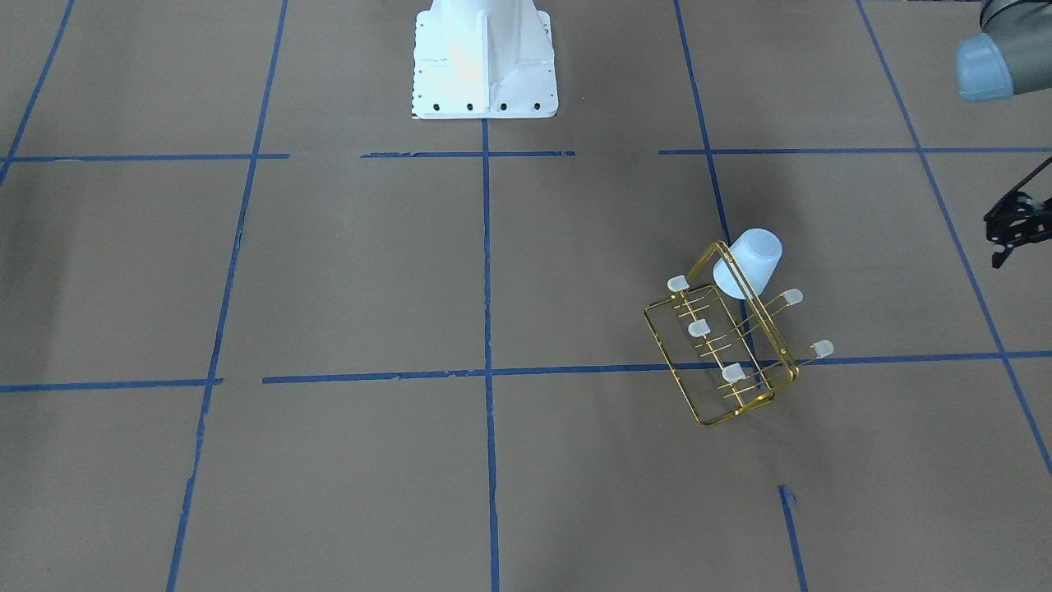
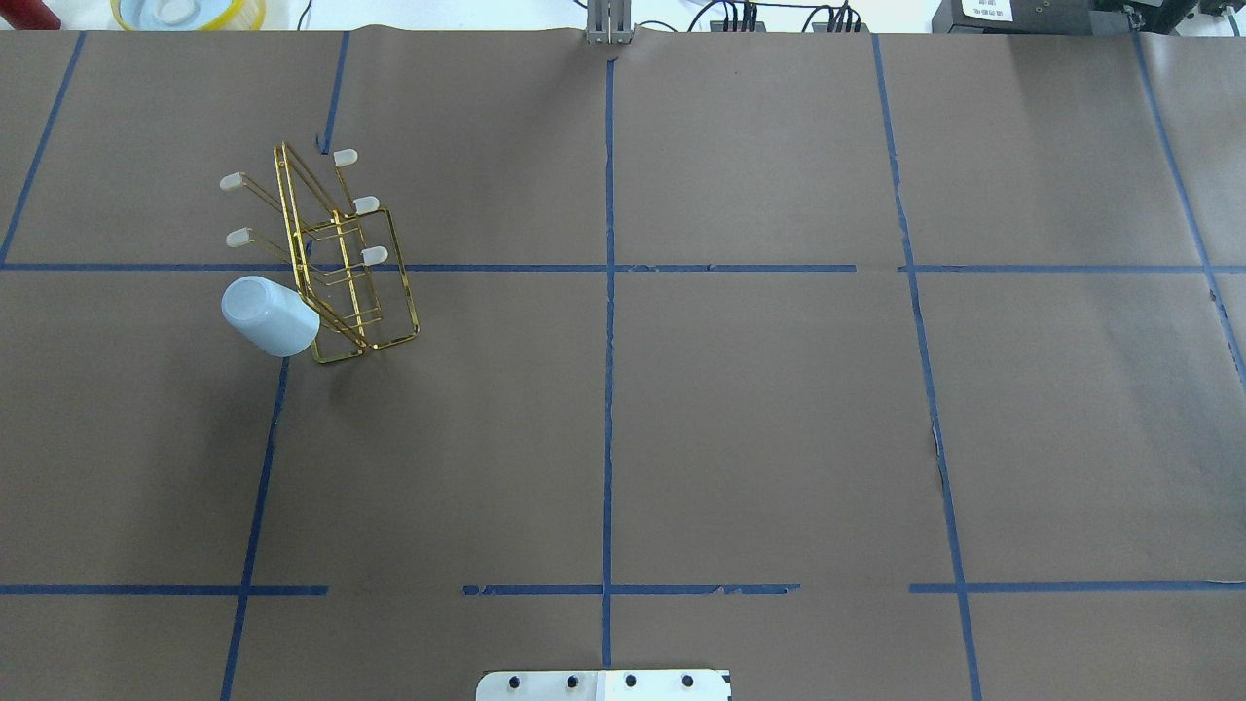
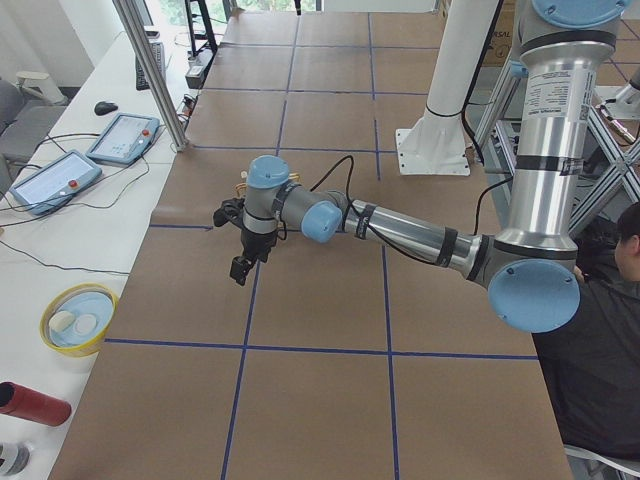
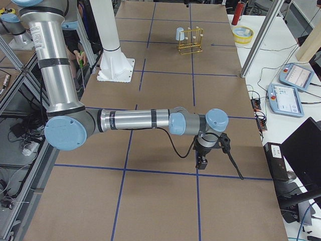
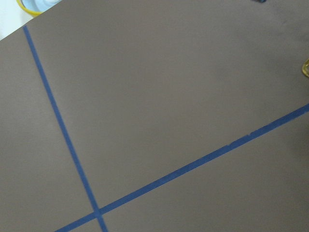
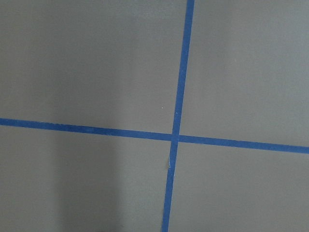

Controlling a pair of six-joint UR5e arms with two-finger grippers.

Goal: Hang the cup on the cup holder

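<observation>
The pale blue-white cup (image 1: 752, 263) hangs mouth-down and tilted on a prong at one end of the gold wire cup holder (image 1: 723, 386). Overhead, the cup (image 2: 268, 316) sits at the near left end of the cup holder (image 2: 389, 282). No gripper touches either. My left gripper (image 1: 1004, 247) shows only partly at the front view's right edge, well off from the cup holder; it is open. My right gripper (image 4: 202, 161) hangs over bare table far from the cup holder (image 4: 190, 47); it is open. Both wrist views show mostly table and blue tape.
The robot's white base (image 1: 485, 57) stands at the table's middle edge. A yellow bowl (image 3: 78, 318) and a red cylinder (image 3: 30, 403) lie on the white side table beyond the left end. Tablets (image 3: 122, 137) and cables lie there too.
</observation>
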